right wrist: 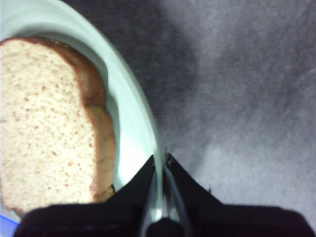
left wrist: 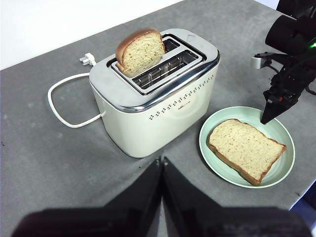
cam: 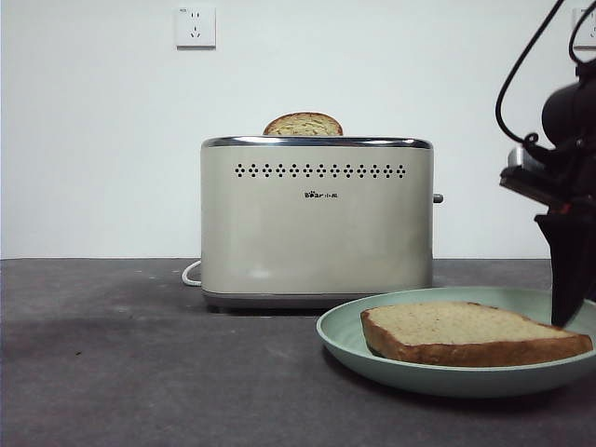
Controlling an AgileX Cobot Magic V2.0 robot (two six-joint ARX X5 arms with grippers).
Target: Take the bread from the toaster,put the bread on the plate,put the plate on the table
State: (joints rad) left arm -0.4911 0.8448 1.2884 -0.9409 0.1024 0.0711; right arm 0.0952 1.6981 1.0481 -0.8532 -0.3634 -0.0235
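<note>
The bread (cam: 470, 333) is a broad tan slice with a dark crust, lying flat on the mint-green plate (cam: 343, 328). The plate rests on the dark grey table (cam: 140, 372), in front of and to the right of the cream toaster (cam: 317, 233). My right gripper (right wrist: 160, 163) is shut on the plate's rim (right wrist: 133, 98) beside the bread (right wrist: 44, 123); it also shows in the front view (cam: 565, 312) and in the left wrist view (left wrist: 269, 114). My left gripper (left wrist: 162, 160) is shut and empty, above the table in front of the toaster (left wrist: 158, 113).
A narrower slice with a domed top (cam: 303, 124) stands in the toaster's slot (left wrist: 140, 49). The toaster's white cord and plug (left wrist: 64, 98) lie on the table behind it. A white wall with a socket (cam: 196, 26) closes the back.
</note>
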